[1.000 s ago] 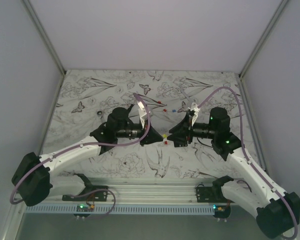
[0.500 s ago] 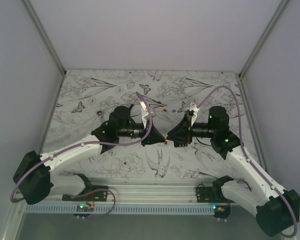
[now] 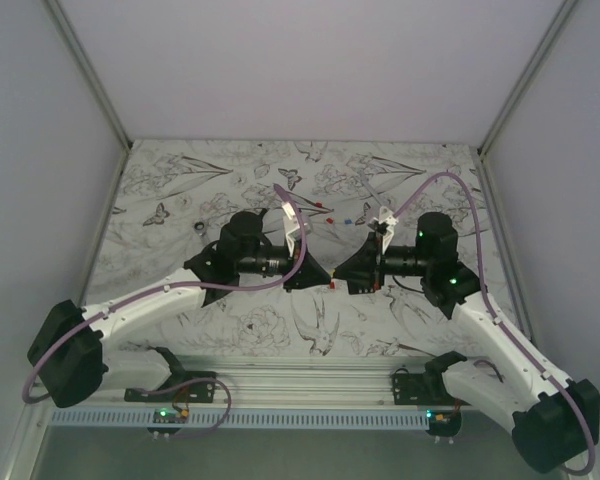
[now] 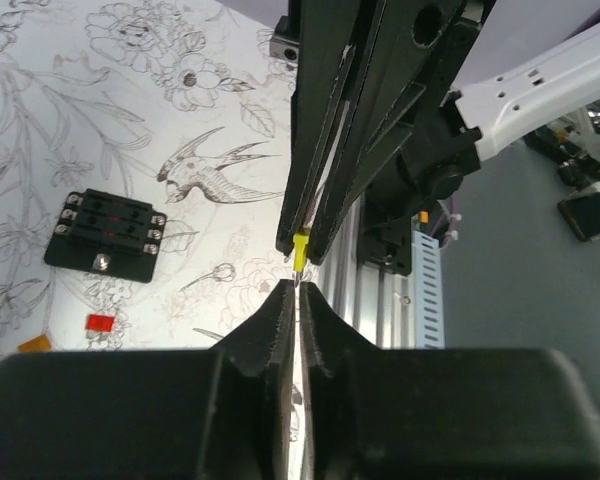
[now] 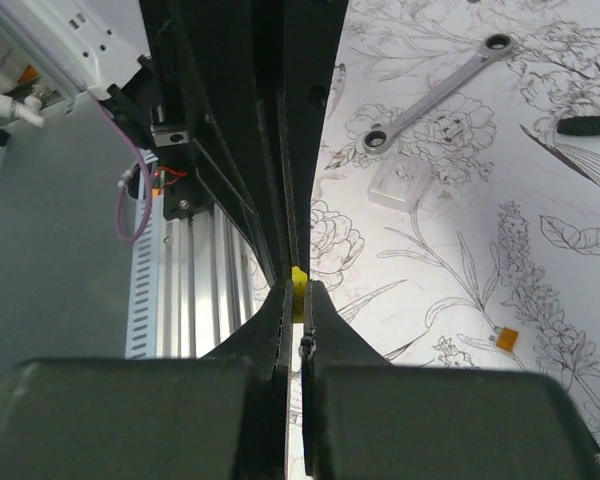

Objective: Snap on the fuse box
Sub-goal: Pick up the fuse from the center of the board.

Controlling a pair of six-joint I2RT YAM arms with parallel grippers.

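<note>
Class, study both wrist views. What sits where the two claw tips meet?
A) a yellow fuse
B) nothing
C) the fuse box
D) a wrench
A: a yellow fuse shows between the tips of the left claw and right claw; the fuse box lies apart.

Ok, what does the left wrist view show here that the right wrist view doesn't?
Only the left wrist view: the fuse box lying on the table, with a red fuse near it. Only the right wrist view: a wrench, a clear plastic piece and a black handle. Both: the yellow fuse pinched where the left pincer and right pincer meet tip to tip.
</note>
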